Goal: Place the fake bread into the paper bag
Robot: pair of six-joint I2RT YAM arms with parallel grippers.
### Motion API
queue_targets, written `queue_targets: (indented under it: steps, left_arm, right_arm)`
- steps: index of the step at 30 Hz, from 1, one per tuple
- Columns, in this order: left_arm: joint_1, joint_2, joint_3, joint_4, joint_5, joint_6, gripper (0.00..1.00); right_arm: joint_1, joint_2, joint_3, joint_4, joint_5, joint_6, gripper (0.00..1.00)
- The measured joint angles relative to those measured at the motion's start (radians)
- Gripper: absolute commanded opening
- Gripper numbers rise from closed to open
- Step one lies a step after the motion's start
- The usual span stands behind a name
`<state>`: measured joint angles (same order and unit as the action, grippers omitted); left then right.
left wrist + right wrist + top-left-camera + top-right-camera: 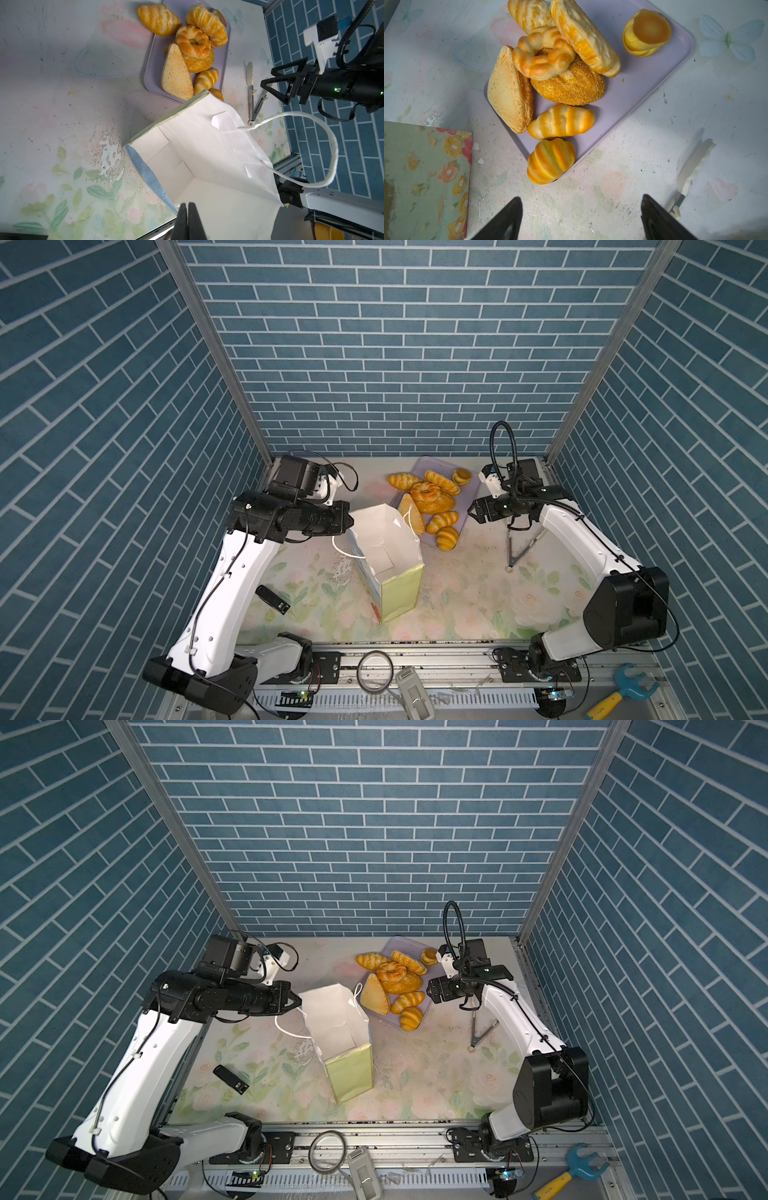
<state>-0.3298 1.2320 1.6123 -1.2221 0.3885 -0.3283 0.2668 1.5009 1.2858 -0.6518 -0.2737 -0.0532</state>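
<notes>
With the left gripper [187, 206] pinched together on the rim of the paper bag [388, 556] (hold its mouth wide), the right gripper [581, 216], jaws apart, should straddle the nearest fake bread [551, 161] squarely.

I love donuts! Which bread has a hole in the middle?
The ring bun, resting on top of the round seeded loaf on the lavender tray. All the other breads are solid.

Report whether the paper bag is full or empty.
Empty. The left wrist view looks into the paper bag: only white lining and bare bottom folds. The fake bread lies on or against the lavender tray.
</notes>
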Motion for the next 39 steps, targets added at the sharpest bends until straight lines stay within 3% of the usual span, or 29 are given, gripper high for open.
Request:
queue_targets:
  steps: [7,13,27,39]
  left_arm:
    - [0.006,0.025,0.005,0.089,-0.092,0.008,0.0]
    - [0.076,0.0,-0.066,0.203,-0.126,0.012,0.0]
    - [0.23,-0.007,-0.174,0.375,-0.109,0.032,0.0]
    - [0.333,0.023,-0.177,0.445,-0.062,0.048,0.0]
  right_arm:
    - [0.002,0.0,0.0,-0.003,0.001,0.0,0.89]
    - [0.002,-0.005,-0.001,-0.002,0.002,0.0,0.89]
    - [0.008,-0.008,0.0,0.009,0.018,0.005,0.88]
    - [0.01,0.024,0.011,0.008,0.135,0.083,0.88]
